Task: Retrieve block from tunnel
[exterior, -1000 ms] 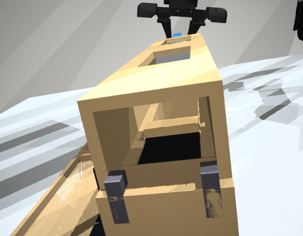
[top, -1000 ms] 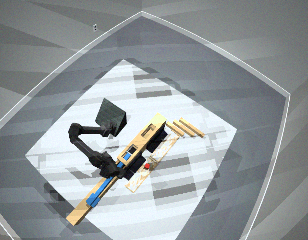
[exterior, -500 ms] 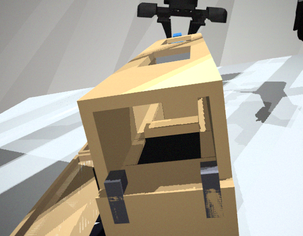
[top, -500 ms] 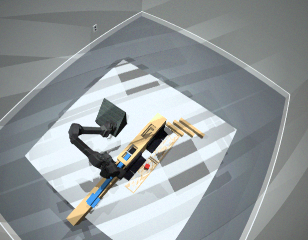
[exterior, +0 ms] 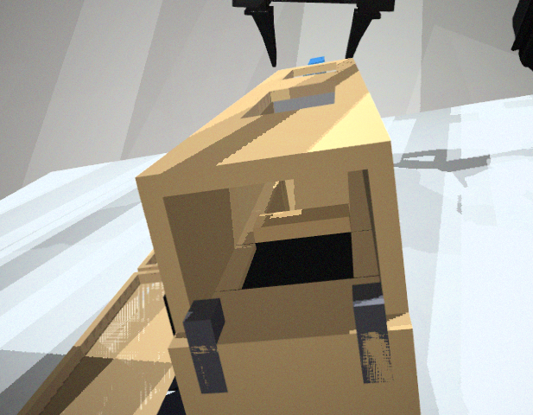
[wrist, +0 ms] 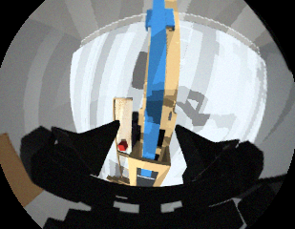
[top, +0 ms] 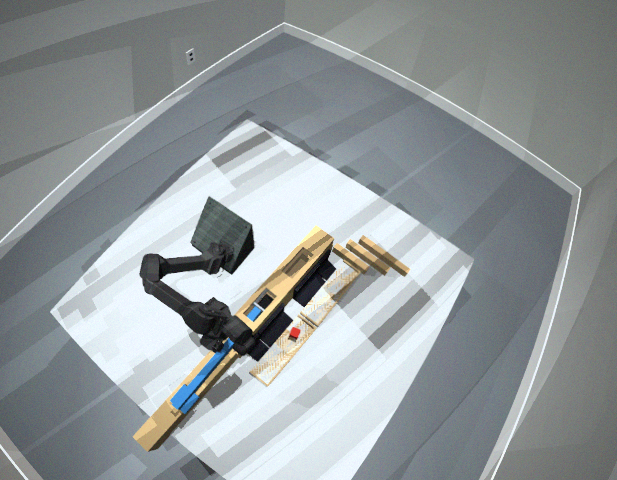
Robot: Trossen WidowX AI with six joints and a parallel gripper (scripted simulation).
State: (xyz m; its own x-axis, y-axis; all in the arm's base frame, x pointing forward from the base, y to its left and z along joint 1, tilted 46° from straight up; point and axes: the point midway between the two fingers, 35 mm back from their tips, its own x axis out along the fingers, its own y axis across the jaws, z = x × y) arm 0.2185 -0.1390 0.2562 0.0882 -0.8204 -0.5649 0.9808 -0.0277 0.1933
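The small red block (top: 294, 333) (wrist: 122, 146) lies outside the tunnel, in the low wooden tray (top: 267, 370) (wrist: 122, 112) along the tunnel's side. The wooden tunnel (top: 280, 285) (exterior: 190, 156) has two openings in its top; blue and grey parts of the cage show through the one nearer the arm. The long blue handle (top: 207, 373) (wrist: 157, 72) sticks out of the tunnel's end over a wooden rail. My gripper (top: 228, 348) (exterior: 311, 61) (wrist: 147, 125) is open, its fingers apart on either side of the handle near that end, holding nothing. The block is away from the fingers.
Black chute-like parts (top: 309, 289) stand between the tunnel and the tray. Three loose wooden rods (top: 385, 255) lie beyond the tunnel's far end. A dark green wedge-shaped box (top: 223, 224) stands behind the arm. The wooden rail (top: 156, 431) runs out beneath the handle.
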